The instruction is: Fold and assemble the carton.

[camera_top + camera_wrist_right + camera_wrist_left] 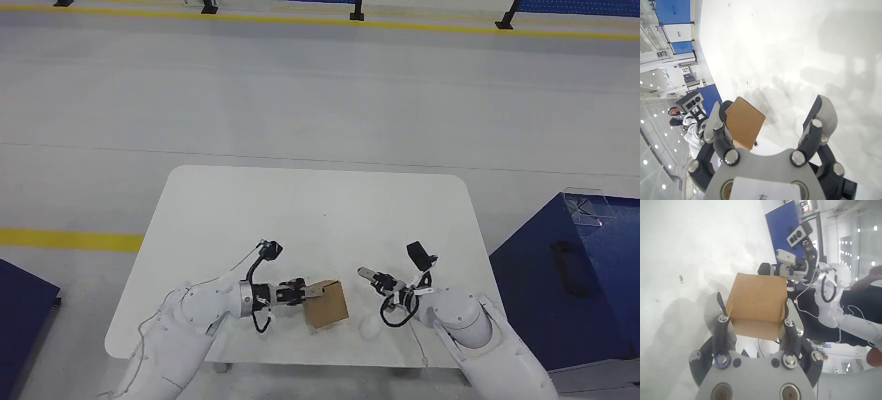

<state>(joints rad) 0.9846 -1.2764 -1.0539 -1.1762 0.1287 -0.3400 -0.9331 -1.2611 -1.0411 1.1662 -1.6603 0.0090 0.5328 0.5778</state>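
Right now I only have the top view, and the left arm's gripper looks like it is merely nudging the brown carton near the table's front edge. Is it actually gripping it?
Observer: Yes. In the left wrist view the left gripper is shut on the carton, with one jaw against each of two opposite sides.
Operator: And the other arm, is it holding part of the carton too?
Observer: No. In the right wrist view the right gripper is open. Its jaws are spread wide and nothing is clamped between them.
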